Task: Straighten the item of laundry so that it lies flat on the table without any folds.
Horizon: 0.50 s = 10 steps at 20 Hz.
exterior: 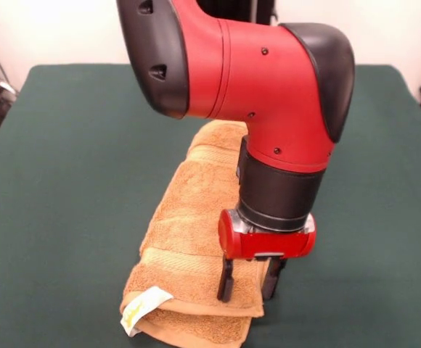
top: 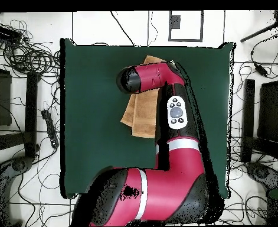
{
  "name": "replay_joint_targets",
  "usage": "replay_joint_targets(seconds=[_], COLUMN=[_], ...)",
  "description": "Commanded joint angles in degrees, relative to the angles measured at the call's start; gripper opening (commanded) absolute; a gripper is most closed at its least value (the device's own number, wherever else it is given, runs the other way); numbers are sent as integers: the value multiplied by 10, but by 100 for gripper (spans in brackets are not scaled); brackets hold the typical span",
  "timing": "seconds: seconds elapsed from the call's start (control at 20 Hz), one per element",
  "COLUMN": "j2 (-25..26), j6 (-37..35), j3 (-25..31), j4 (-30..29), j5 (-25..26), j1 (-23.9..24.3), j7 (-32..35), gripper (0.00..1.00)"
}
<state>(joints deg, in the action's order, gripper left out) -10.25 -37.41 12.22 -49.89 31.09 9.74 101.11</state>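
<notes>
End effector (exterior: 249, 280) open over folded towel (exterior: 189, 239) — arm (top: 164, 118) hiding part of it

Pretty clearly a robotics lab setup: a big red and black robot arm (top: 164, 177) is parked at a table (top: 94, 118) draped in dark green cloth. The white floor (top: 94, 26) around it is a mess of loose black cables (top: 32, 56), with dark equipment stands (top: 32, 112) down both sides.

You have bare counter (exterior: 65, 181) on both sides of the folded towel (exterior: 189, 239). The end effector (exterior: 248, 280) stands at the towel's near end, its fingers spread apart.
</notes>
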Motion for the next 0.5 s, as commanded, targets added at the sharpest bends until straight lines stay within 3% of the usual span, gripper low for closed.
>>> replay_joint_targets(seconds=[0.05,0.5], j2=[67,71], j6=[22,110], j3=[35,6], j4=[-16,-41], j5=[-33,-19], j1=[-29,-33], j7=[83,102], gripper=[100,100])
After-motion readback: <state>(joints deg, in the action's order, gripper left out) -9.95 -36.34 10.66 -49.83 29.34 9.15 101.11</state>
